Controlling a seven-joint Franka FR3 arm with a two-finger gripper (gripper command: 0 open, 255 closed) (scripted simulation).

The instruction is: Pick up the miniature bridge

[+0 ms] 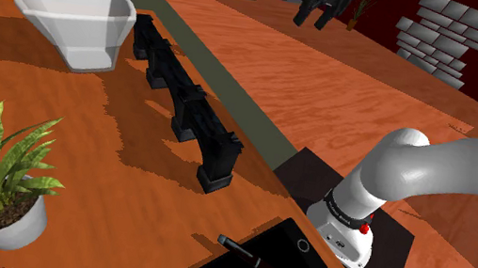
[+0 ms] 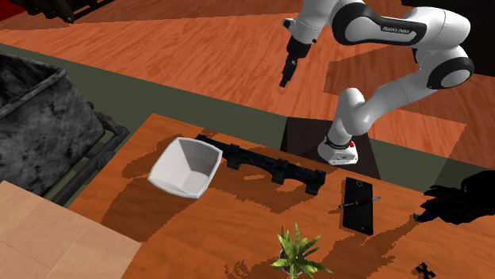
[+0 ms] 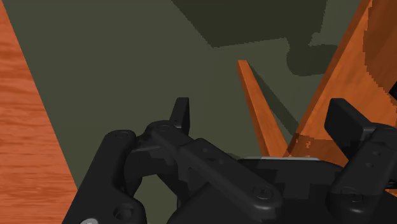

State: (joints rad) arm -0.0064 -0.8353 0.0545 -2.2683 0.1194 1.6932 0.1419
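Hovering high beyond the tabletop's [image 2: 238, 218] robot-side edge, the tool [image 2: 286, 77] stood wide open and empty; the black miniature bridge [image 2: 270, 165] lay along that edge.

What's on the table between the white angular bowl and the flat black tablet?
The long black arched miniature bridge lies there, running from beside the white angular bowl toward the flat black tablet, as the second exterior view shows.

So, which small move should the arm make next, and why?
Probably swing the tool over toward the bridge and start lowering. The tool hangs high over the floor, off the table, open and empty. The bridge lies untouched on the table near the bowl.
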